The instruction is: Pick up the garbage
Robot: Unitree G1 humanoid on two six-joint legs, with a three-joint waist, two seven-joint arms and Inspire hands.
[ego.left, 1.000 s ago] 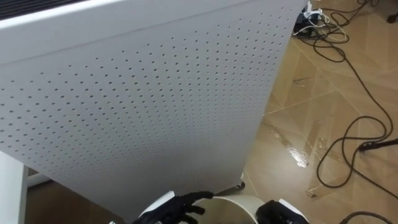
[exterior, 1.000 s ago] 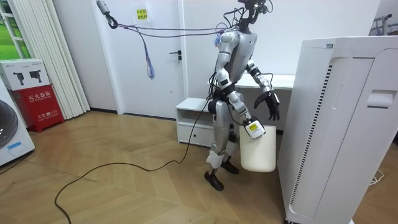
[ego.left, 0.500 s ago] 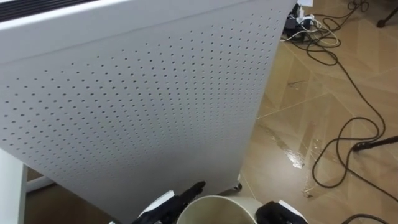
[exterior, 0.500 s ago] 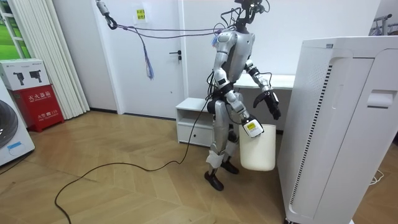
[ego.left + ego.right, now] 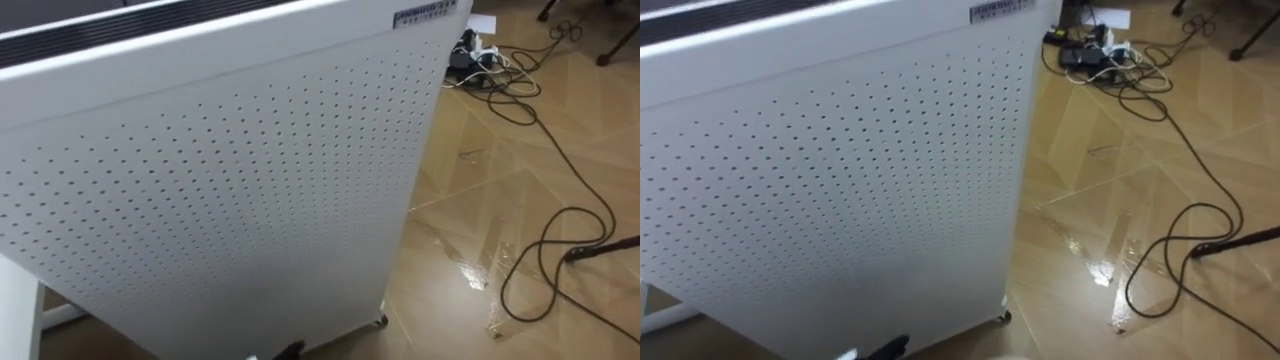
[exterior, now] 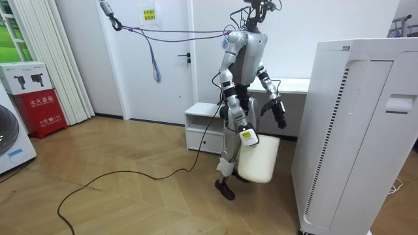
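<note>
I stand close to a tall white perforated cabinet, which rises at the room view's right. A white bin hangs tilted beside my legs. My right hand is shut on its rim. My left hand is free in front of my waist, fingers relaxed and pointing down. One of its dark fingertips peeks in at the bottom edge of the left eye view, against the foot of the cabinet.
Dark cables loop over the wooden floor to my right, and a power strip lies past the cabinet's corner. Behind me are a low white shelf unit and a white table. Another cable trails over the floor.
The bin has swung back towards my legs and tilted. My left arm has dropped lower. My head view has risen, so the bin's rim and my hands slid off its bottom edge.
</note>
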